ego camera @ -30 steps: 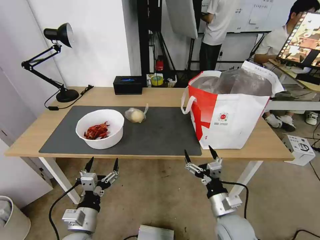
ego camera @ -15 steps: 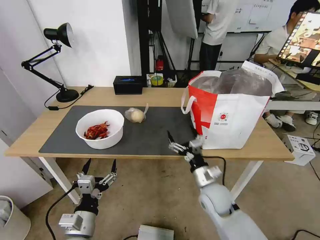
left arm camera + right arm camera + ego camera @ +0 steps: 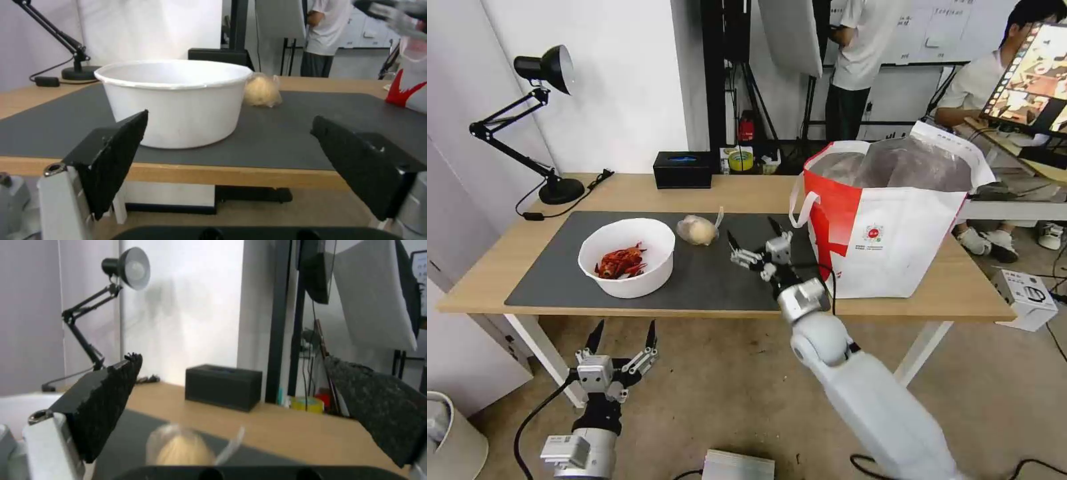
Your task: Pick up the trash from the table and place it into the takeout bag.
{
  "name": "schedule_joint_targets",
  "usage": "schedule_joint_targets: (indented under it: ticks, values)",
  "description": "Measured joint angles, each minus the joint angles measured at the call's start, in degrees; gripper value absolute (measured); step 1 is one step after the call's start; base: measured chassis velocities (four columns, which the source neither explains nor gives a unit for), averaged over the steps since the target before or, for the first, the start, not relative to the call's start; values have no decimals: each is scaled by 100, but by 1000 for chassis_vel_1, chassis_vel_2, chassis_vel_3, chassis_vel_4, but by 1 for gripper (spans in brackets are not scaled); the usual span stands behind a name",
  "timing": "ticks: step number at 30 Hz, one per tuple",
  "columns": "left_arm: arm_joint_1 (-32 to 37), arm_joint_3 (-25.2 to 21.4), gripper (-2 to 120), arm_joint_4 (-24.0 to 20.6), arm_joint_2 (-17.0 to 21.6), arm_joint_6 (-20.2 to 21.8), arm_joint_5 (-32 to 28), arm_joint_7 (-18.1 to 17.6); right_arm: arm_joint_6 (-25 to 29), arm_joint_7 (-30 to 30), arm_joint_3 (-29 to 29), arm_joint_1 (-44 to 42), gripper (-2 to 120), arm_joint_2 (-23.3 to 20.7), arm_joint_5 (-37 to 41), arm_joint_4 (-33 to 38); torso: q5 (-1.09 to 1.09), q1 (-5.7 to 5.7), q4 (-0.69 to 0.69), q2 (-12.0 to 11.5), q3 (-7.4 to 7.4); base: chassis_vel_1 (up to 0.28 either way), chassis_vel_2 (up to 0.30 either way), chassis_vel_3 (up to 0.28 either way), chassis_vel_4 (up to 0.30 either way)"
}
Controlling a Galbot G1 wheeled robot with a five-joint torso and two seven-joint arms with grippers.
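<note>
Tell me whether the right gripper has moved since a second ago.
Yes. The right gripper has gone from below the table edge to above the mat, toward the bagged bun.

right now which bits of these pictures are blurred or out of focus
Right wrist view: the bagged bun close below the open right hand is soft and out of focus, while the black tissue box behind is sharper. Left wrist view: a motion-smeared grey shape sits in the upper corner by the takeout bag; the white bowl is crisp. Head view: sharp except for slight motion blur on the right gripper and wrist.
</note>
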Motion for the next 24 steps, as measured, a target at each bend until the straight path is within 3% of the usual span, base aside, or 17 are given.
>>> schedule_joint_targets:
  ticks: [11,24]
  values:
    - [161,-45,100,-79,-3,-118,50,-4,-63,-8,-389,1492,100,852,280,-1675,-2,-1,0,0,0,0,0,0,0]
    - [250,-46,100,-124,-3,-139,136,-4,-520,-110,-349,2090,100,1489,273,-2826,-1,-1,1,0,-1,0,0,0,0]
